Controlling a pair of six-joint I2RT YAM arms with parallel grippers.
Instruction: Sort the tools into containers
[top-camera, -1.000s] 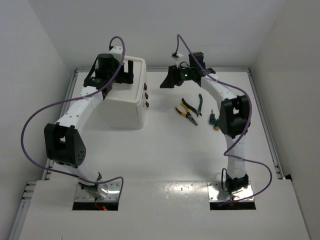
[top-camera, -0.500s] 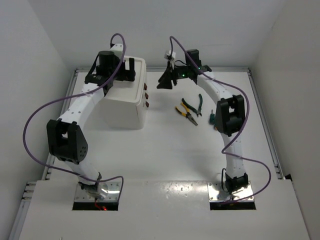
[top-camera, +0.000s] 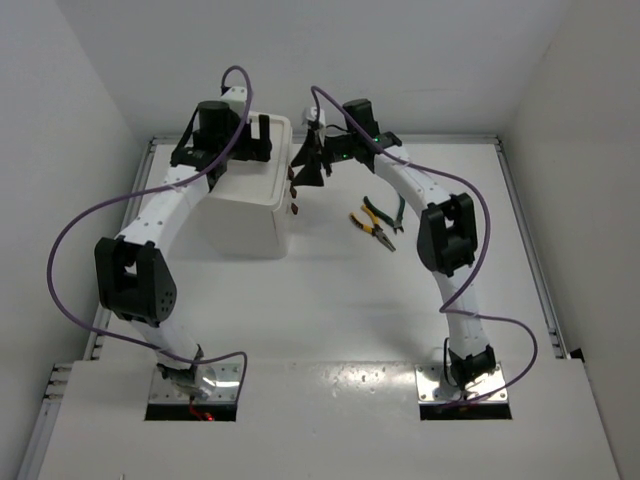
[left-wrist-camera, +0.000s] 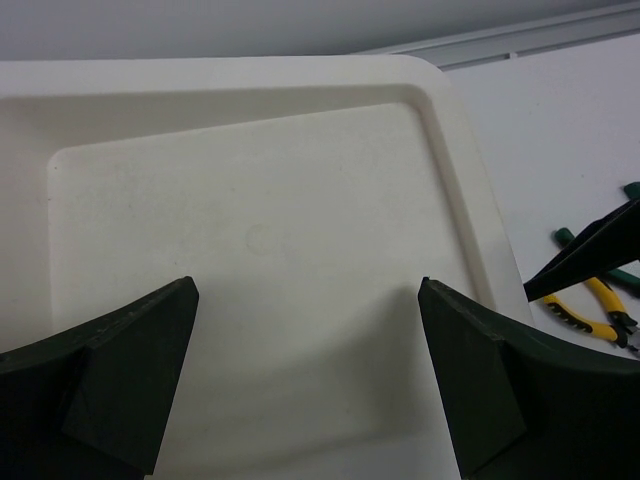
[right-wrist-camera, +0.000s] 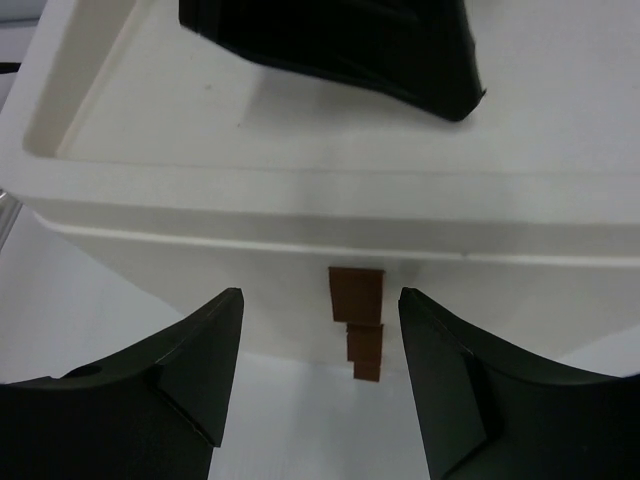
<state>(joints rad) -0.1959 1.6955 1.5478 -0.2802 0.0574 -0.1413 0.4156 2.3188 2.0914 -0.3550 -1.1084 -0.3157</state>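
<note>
- Top external camera is showing me the right gripper (top-camera: 308, 165) close to the white drawer unit (top-camera: 245, 210), at the far left part of the table (top-camera: 330, 300). Are you seeing its fingers?
- Yes, I am watching them on the right wrist camera. They are standing well apart and nothing is lying between them. They are pointing at the front of the unit, and the three dark-red knobs (right-wrist-camera: 357, 320) are showing in the gap, one below the other.
- And the left gripper (left-wrist-camera: 305, 380)?
- It is hovering over the top tray (left-wrist-camera: 250, 200) of the unit. Its jaws are spreading wide and are holding nothing.
- Where are the tools lying?
- The yellow-handled pliers (top-camera: 372, 228) and the green-handled pliers (top-camera: 388, 210) are lying on the table, just beside each other. They are to the right of the unit and apart from it. The right arm (top-camera: 440, 240) is covering the table next to them, so I cannot tell what is lying there.
</note>
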